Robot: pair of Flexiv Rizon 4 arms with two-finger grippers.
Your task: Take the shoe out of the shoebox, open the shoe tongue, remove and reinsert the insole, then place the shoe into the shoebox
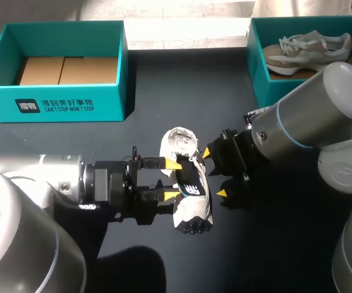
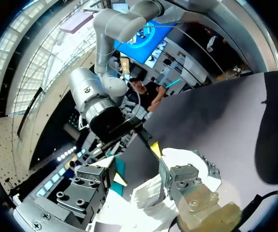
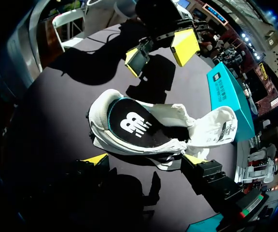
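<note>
Surface: dark table (image 1: pixel 274 244).
Left claw (image 1: pixel 173 179): spread wide, empty, beside the shoe (image 1: pixel 191 204).
Right claw (image 1: pixel 215 173): wide apart, empty, opposite side.
Shoe: on the table, out of the shoebox (image 1: pixel 60 105); tongue (image 3: pixel 216 126) open, insole (image 3: pixel 134 126) seated.
Outstanding: insole step unverifiable; boxing evidently not done.
</note>
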